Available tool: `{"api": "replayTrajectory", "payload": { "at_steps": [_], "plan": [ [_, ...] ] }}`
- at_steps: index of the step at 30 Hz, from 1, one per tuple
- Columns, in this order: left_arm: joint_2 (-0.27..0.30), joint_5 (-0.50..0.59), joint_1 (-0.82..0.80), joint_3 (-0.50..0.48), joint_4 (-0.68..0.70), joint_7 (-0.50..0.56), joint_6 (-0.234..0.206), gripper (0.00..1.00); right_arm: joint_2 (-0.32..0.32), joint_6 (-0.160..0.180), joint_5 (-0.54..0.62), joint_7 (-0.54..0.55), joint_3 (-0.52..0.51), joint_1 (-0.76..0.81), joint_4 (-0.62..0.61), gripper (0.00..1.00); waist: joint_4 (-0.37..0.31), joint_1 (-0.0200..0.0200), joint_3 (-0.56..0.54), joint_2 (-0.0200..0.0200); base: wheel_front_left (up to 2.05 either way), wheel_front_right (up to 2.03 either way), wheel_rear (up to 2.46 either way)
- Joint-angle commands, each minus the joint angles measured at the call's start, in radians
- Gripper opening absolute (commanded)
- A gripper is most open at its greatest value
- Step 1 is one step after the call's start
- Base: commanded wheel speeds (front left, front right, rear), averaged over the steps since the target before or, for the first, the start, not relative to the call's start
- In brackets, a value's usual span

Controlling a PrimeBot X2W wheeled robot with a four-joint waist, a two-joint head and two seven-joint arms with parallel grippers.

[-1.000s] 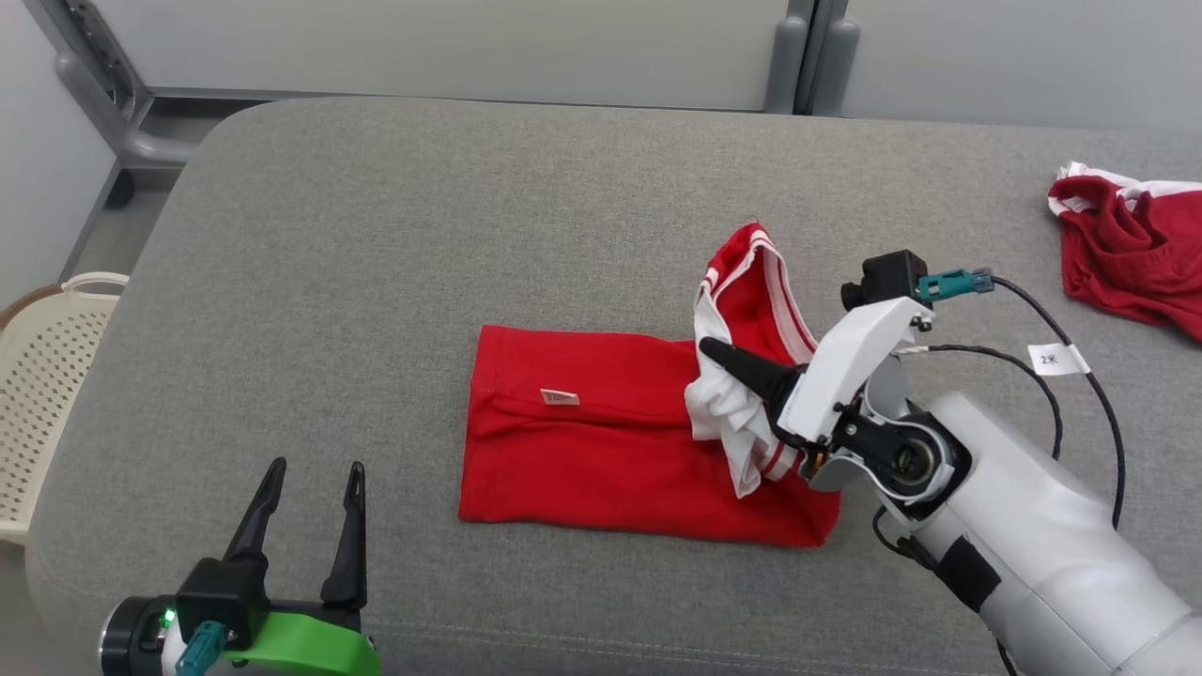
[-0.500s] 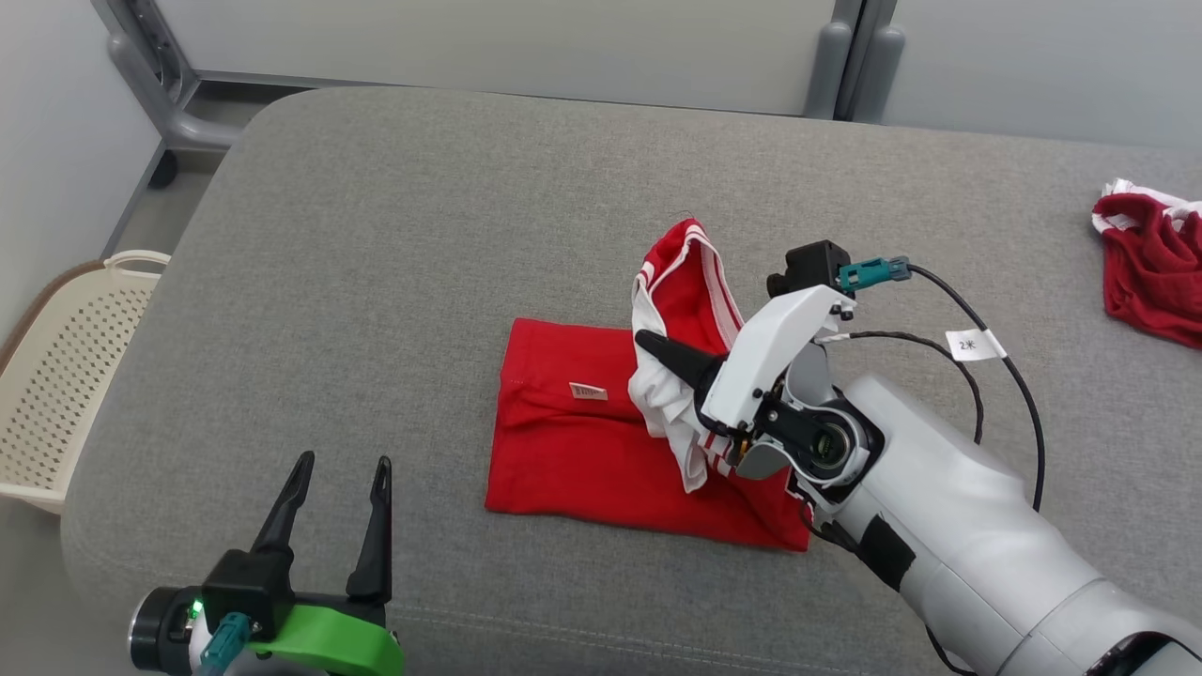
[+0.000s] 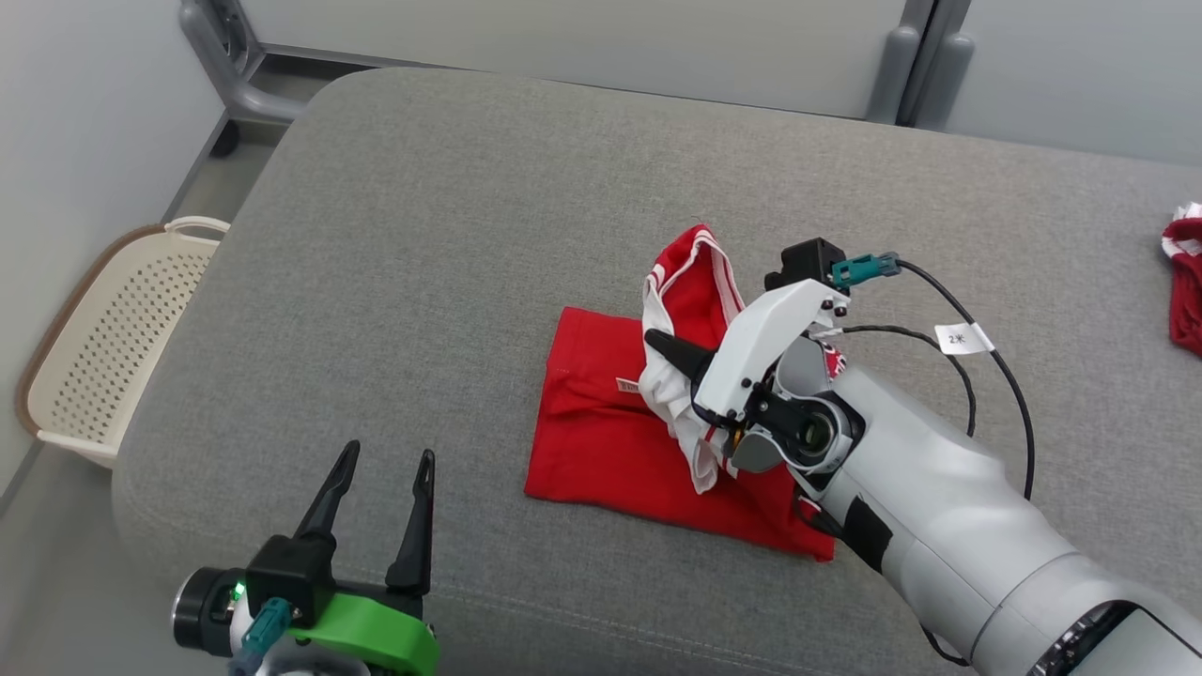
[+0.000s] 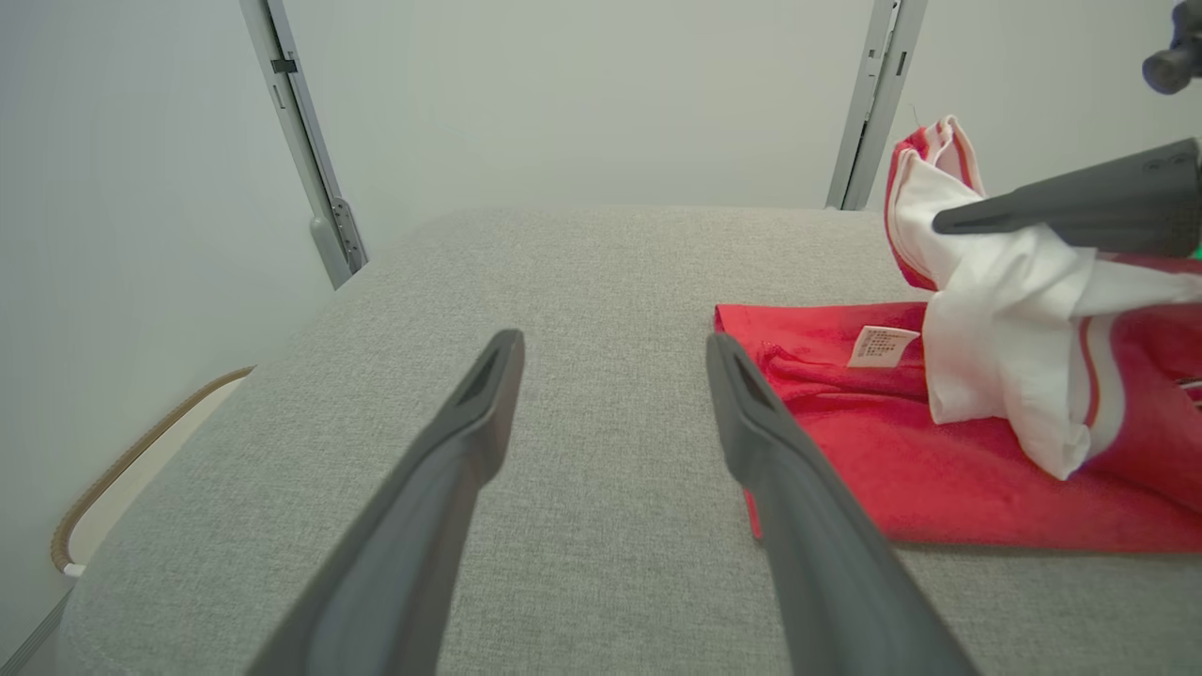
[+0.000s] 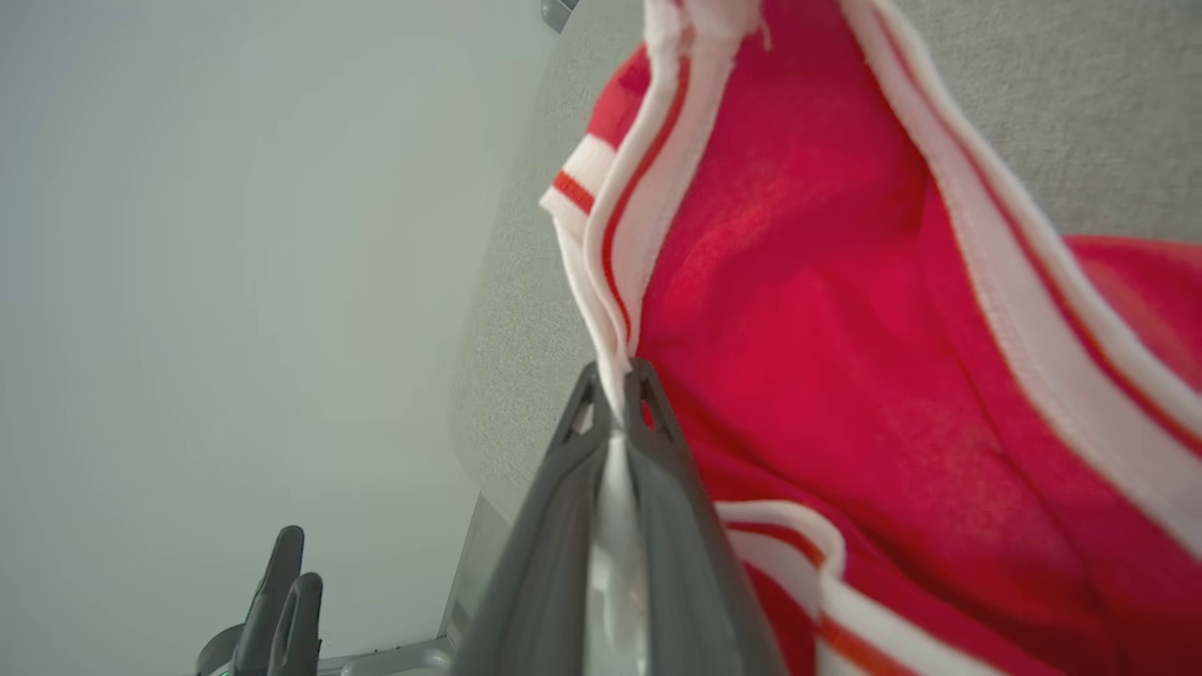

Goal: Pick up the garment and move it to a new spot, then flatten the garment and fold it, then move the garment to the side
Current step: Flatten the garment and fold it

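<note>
Plainly, the right gripper [image 3: 654,339] is clenched on the white ribbed trim [image 5: 648,141] of the red garment [image 3: 610,441]. The right wrist view shows the cloth pinched thin between both fingers right at the tips. The held part stands up off the bench [image 3: 451,235] as a loose peak, white lining outward. The rest of the garment lies flat beneath and to the left of it, roughly mid-bench and nearer the front edge than the back. A small white label [image 3: 627,385] shows on the flat layer, just beside the hanging fold.

This looks like the fold itself, with one end being carried over the other. To do it well, the lifted edge probably wants a low, even sweep toward the garment's left hem. It should be set down only once the trim lines up with that hem, so no ridge is trapped underneath. The grip is shallow, so a jerk could slip it.

The left gripper [image 3: 390,453] hangs released, fingers apart, over the front-left corner of the bench, apart from the cloth. It could pin the near hem if the flat layer starts to drag.

Another red garment [image 3: 1185,300] sits at the bench's right edge, and a cream perforated basket [image 3: 103,357] stands off the left end.
</note>
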State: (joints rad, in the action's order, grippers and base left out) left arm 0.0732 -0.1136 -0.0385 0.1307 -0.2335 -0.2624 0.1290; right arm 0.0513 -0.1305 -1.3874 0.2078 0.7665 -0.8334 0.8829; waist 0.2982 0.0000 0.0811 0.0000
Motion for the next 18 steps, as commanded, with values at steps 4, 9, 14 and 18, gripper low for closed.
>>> {"api": "replayTrajectory", "payload": {
  "at_steps": [4,9,14,18],
  "plan": [
    [-0.005,-0.009,-0.026,0.018,-0.010,-0.002,0.002,1.00,0.000,0.000,-0.032,-0.029,0.022,-0.023,0.037,0.00,0.045,0.0000,0.012,0.0000,0.00,0.00,0.00],
    [-0.003,-0.012,-0.038,0.029,-0.016,-0.002,0.002,1.00,0.000,0.000,-0.076,-0.050,0.072,-0.037,0.069,0.00,0.069,0.0000,0.012,0.0000,0.00,0.00,0.00],
    [-0.004,-0.009,-0.037,0.036,-0.017,-0.002,0.002,1.00,0.000,0.000,-0.116,-0.084,0.122,-0.048,0.101,0.00,0.080,0.0000,0.012,0.0000,0.00,0.00,0.00],
    [-0.007,-0.010,-0.037,0.035,-0.017,-0.002,0.002,1.00,0.001,0.000,-0.137,-0.105,0.159,-0.061,0.125,0.85,0.080,0.0000,0.015,0.0000,0.00,0.00,0.00]
  ]
}}
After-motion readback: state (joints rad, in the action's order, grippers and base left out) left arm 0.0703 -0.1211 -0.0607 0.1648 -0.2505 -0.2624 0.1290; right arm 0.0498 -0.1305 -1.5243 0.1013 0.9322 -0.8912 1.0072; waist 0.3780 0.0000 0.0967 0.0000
